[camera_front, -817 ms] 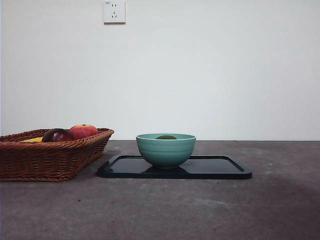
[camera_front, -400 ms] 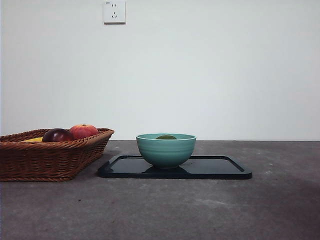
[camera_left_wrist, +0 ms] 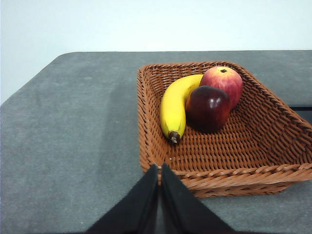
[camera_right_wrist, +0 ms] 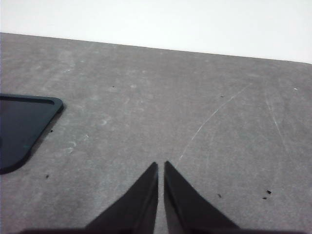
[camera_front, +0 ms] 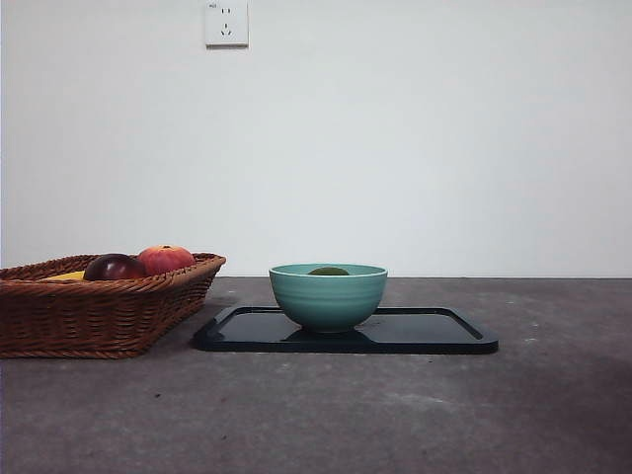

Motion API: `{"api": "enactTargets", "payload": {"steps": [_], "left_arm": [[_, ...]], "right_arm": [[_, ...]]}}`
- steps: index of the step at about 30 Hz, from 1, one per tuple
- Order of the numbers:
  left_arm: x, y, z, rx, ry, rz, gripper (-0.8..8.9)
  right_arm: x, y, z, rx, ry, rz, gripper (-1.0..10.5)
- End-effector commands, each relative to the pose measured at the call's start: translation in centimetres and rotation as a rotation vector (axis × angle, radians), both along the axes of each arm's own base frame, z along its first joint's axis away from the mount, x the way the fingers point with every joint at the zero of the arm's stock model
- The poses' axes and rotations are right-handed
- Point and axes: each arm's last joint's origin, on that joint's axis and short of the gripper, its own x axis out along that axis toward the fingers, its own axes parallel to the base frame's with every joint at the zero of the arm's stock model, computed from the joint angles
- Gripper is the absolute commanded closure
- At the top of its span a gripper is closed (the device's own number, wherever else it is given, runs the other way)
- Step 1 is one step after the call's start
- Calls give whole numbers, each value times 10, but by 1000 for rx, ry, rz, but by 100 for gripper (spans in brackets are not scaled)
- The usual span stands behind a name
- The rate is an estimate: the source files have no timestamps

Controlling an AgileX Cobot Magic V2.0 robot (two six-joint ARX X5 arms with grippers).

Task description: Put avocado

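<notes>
Two claws were seen closed and empty, jaws nearly touching: the left claw [camera_left_wrist: 159, 168] was held beside the wicker basket [camera_left_wrist: 273, 117], the right claw [camera_right_wrist: 161, 165] above bare surface [camera_right_wrist: 195, 97] near the black tray [camera_front: 434, 331]. The avocado [camera_front: 328, 271] was seated inside the teal bowl [camera_front: 328, 296], only its top visible over the rim. The bowl was placed on the tray. A banana [camera_left_wrist: 174, 105], a maroon fruit [camera_left_wrist: 208, 107] and a red-orange fruit [camera_left_wrist: 222, 82] were contained in the basket.

Grey table [camera_front: 395, 415] carries wicker basket [camera_front: 89, 316] and black tray [camera_front: 434, 331]
</notes>
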Motion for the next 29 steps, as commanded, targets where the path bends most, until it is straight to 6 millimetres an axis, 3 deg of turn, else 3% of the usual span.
{"api": "enactTargets", "payload": {"steps": [1,29], "left_arm": [[1,0,-8,14,25,3,804],[1,0,-8,14,25,2,804]], "right_arm": [[0,0,-2,-10,6,1,930],[0,0,0,-11,-14,0,930]]}}
